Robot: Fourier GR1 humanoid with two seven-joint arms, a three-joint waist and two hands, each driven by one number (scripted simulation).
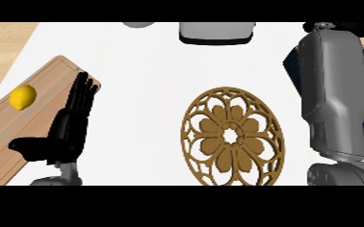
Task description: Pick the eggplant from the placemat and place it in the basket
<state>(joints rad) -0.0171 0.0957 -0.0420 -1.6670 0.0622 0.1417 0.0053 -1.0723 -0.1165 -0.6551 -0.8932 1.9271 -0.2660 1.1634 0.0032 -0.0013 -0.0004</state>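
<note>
The round brown placemat (pixel 231 137) with cut-out flower tracery lies right of centre, and no eggplant shows on it. A grey container with a dark rim, probably the basket (pixel 215 32), stands at the far edge, cut off by the view. My right forearm (pixel 331 91) rises along the right side and covers most of my right hand (pixel 318 27), of which only a black bit shows at the top. A dark shape (pixel 290 67) sticks out at the forearm's left edge; I cannot tell what it is. My left hand (pixel 71 120) rests open at the left, fingers up.
A wooden cutting board (pixel 39 120) lies at the left with a yellow lemon (pixel 22 97) on it. A small grey object (pixel 138 24) peeks in at the far edge. White counter lies between the board and the placemat.
</note>
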